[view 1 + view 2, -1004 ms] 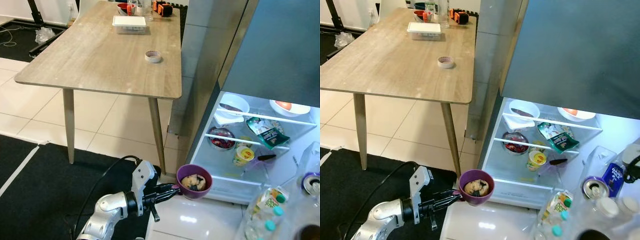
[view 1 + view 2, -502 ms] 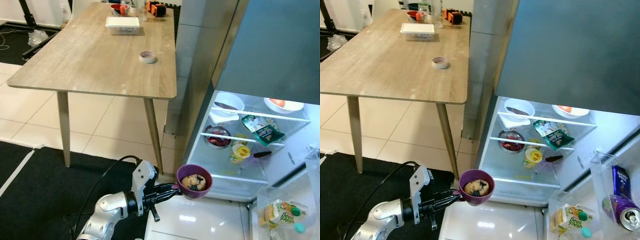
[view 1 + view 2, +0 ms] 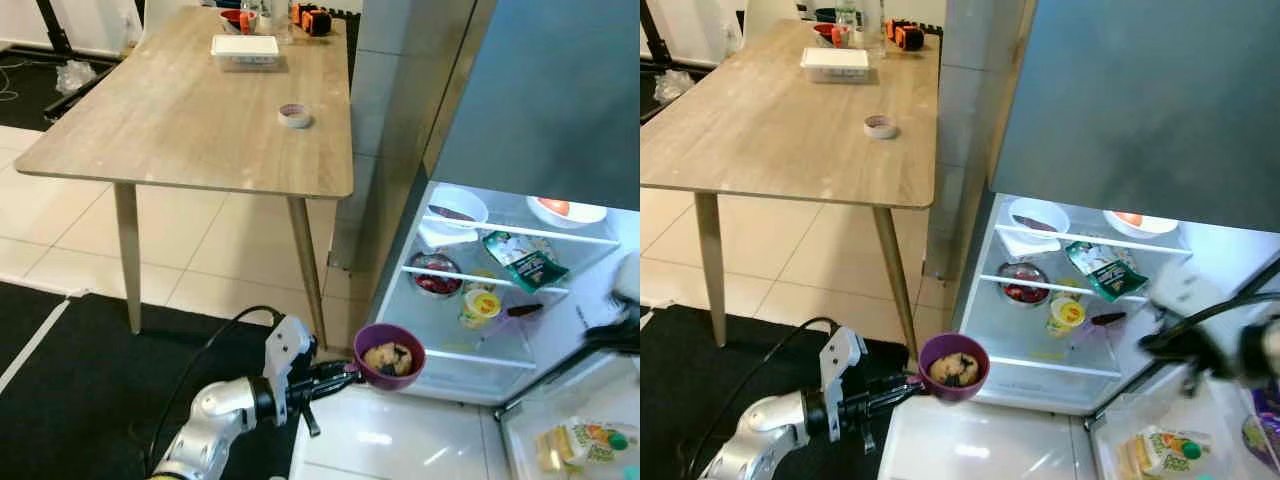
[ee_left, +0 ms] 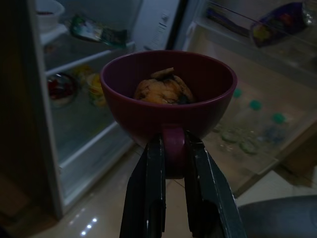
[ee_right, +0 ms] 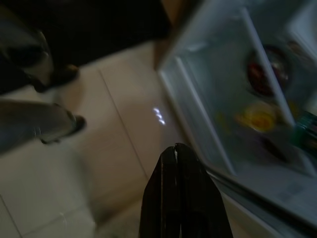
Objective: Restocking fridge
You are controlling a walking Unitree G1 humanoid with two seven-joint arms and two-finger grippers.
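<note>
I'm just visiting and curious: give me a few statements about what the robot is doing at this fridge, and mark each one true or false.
1. The left tool grips a purple cup by its handle. True.
2. The cup is empty. False: it holds a lump of food.
3. The fridge stands open and lit. True.
4. The cup already sits on a fridge shelf. False: it is held in front of the open fridge, above the floor.
5. The right tool has its fingers spread wide. False: they are pressed together.
6. A roll of tape lies on the wooden table. True.
</note>
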